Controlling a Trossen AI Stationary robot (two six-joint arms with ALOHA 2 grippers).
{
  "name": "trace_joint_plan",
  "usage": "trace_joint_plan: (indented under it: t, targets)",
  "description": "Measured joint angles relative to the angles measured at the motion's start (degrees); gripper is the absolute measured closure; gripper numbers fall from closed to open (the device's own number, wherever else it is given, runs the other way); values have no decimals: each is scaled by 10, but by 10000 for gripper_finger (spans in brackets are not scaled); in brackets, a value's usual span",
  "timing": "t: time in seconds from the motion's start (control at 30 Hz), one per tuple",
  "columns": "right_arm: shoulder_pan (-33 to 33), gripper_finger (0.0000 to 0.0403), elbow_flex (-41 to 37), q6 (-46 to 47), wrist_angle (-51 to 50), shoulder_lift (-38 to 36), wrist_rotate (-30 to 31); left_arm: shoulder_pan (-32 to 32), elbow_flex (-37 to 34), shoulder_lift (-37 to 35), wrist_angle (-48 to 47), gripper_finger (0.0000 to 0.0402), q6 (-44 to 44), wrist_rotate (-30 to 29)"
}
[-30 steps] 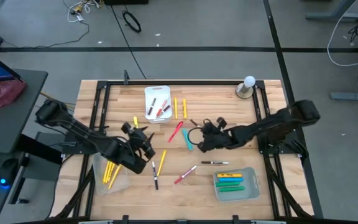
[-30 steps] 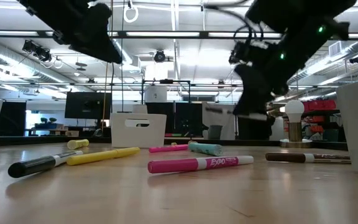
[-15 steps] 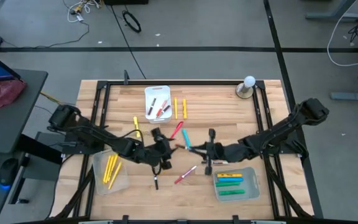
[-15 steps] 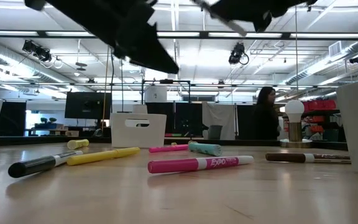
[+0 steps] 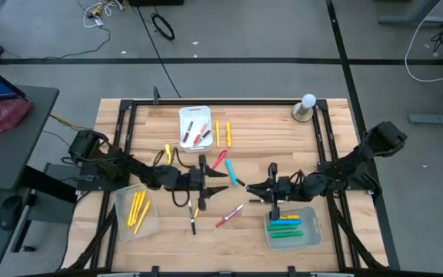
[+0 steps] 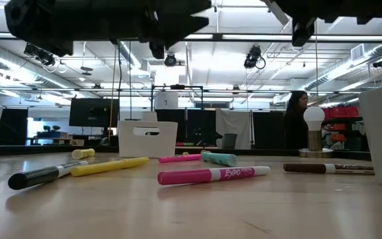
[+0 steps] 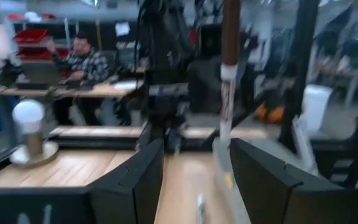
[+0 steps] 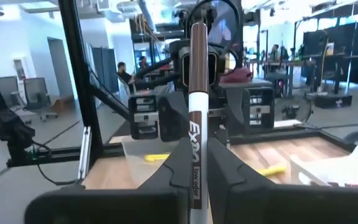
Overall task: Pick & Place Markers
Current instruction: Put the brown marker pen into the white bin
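Behind and to the left of the front-right clear plastic tray (image 5: 292,228) of green, blue and yellow markers, the right end effector (image 5: 274,201) is clamped on a slim white marker with a brown cap (image 8: 196,112), its long axis running out past the fingertips. That tray lies to the front and right of the fingertips, so the right arm looks nearest for a drop. Near the worktop's (image 5: 268,131) middle, the left end effector (image 5: 208,183) hovers with fingers apart, empty, over a yellow marker (image 5: 199,205) lying lengthwise just nearer the front edge.
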Motion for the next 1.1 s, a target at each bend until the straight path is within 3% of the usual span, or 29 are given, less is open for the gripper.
trace_joint_plan:
  t: [0.23, 0.5, 0.87, 1.1]
  targets:
    - [-23, 384, 12, -15, 7, 0, -59, 7, 30, 0, 11, 209, -10, 64]
    - [-29, 384, 14, -13, 4, 0, -62, 7, 68, 0, 10, 207, 6, 85]
    - [-29, 383, 14, -12, 2, 0, -75, 7, 96, 0, -16, 127, 21, 89]
    - [-31, 383, 14, -12, -1, 0, -75, 7, 146, 31, -24, 150, 22, 95]
